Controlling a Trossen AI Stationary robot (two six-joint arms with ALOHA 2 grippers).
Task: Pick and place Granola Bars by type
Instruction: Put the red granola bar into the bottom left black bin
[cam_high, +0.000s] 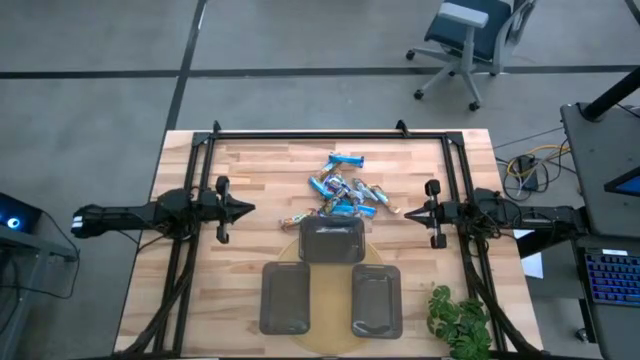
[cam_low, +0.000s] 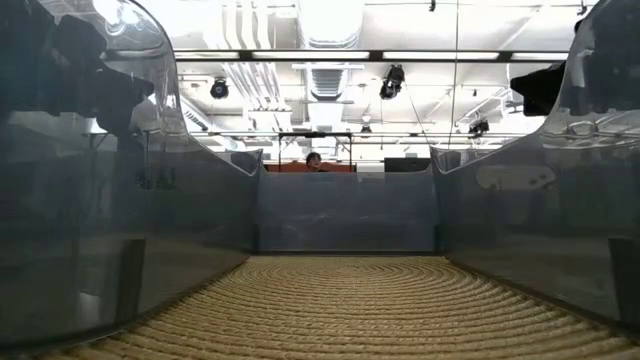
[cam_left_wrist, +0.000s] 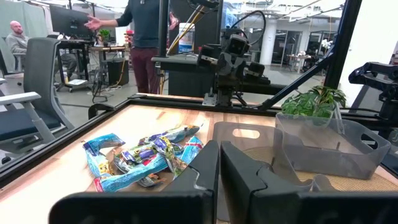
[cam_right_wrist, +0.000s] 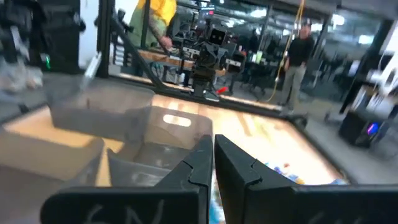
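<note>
A heap of granola bars (cam_high: 345, 192) in shiny wrappers, mostly blue, lies on the wooden table's middle toward the far side; it also shows in the left wrist view (cam_left_wrist: 143, 158). One tan bar (cam_high: 292, 221) lies apart, left of the heap. My left gripper (cam_high: 248, 209) is shut, level, at the table's left, pointing toward the heap and well short of it. My right gripper (cam_high: 405, 212) is shut, level, at the table's right, pointing toward the heap. Both hold nothing.
Three dark grey trays rest on a round woven mat (cam_high: 330, 290) toward the near edge: one (cam_high: 331, 239) just near of the heap, two (cam_high: 284, 297) (cam_high: 376, 300) closer to the near edge. A green plant (cam_high: 458, 320) stands at the near right corner. A black frame (cam_high: 330, 134) borders the table.
</note>
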